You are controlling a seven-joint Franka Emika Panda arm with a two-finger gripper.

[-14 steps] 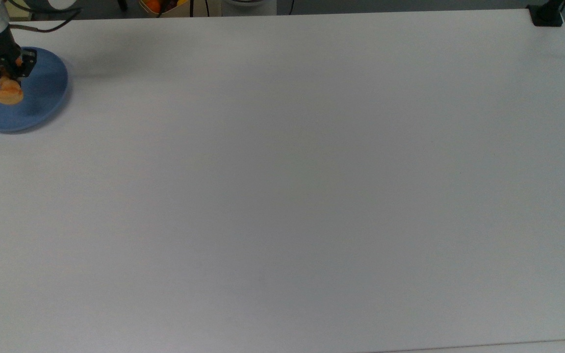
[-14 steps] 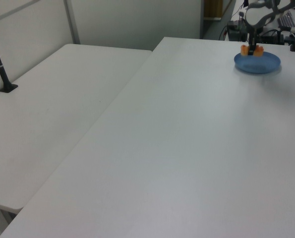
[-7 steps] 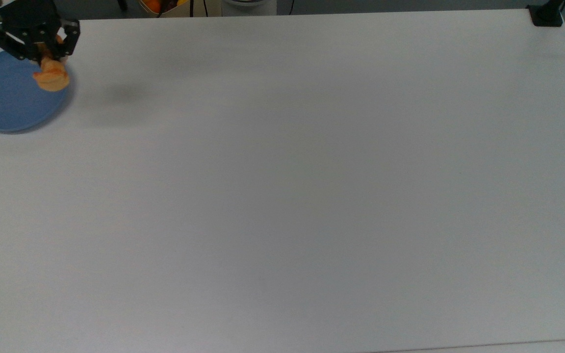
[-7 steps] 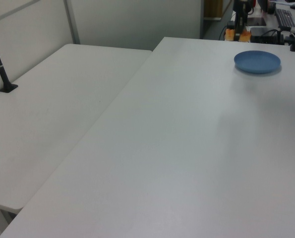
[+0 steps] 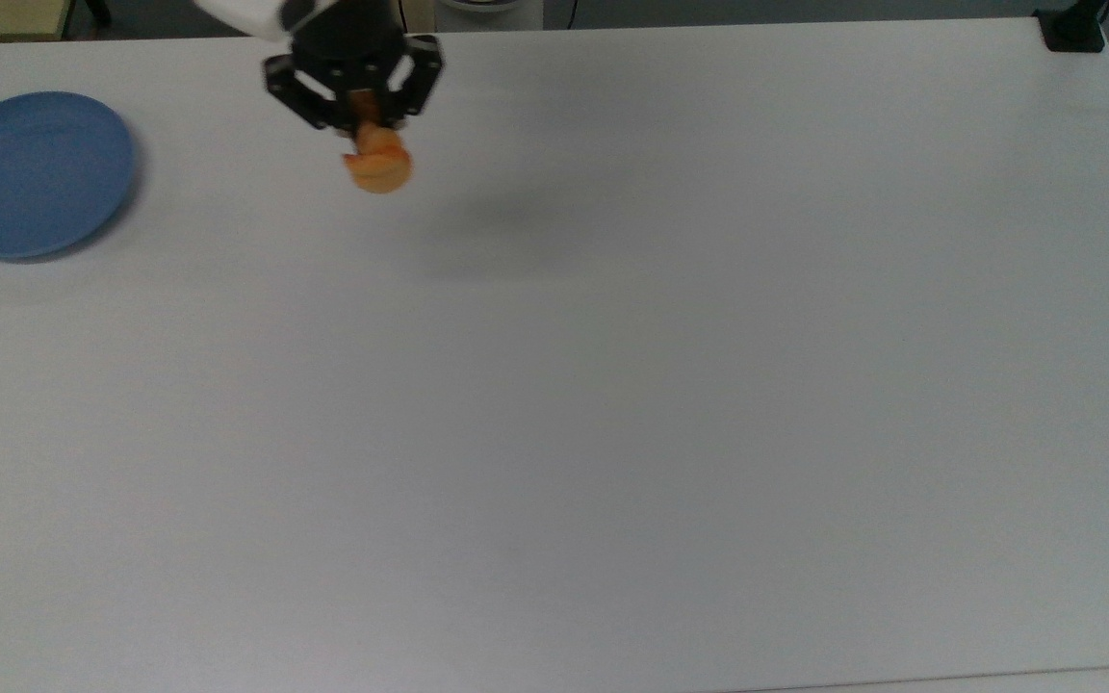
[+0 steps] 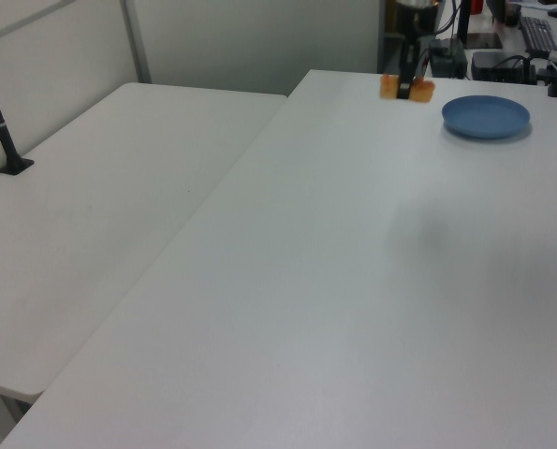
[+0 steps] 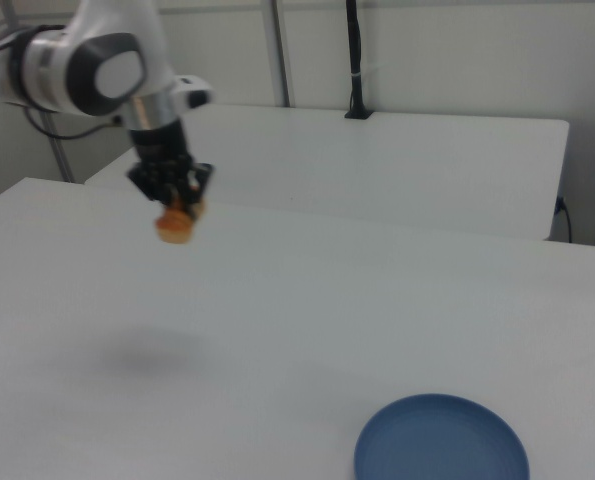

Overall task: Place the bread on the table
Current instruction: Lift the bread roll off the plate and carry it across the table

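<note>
While the white table [image 5: 612, 385] spreads bare across the top view, the blue plate [image 5: 33, 173] is seen at the top view's far left. The bread [image 5: 377, 168] is held clamped in the gripper [image 5: 362, 125], lifted above the table and well apart from the plate.

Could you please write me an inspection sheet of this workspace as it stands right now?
Surface: white table, bare apart from the plate; a soft shadow lies below the raised bread.
Job's things: bread held in the air above the table, off the plate, not yet set down.
Clutter: blue plate, with nothing on it, at the top view's left.
Grippers: gripper shut on the bread, well above the surface.
Cables: dark cables beyond the far edge in the left view.
Surroundings: second white table behind; black clamp at the top view's upper right corner.
</note>
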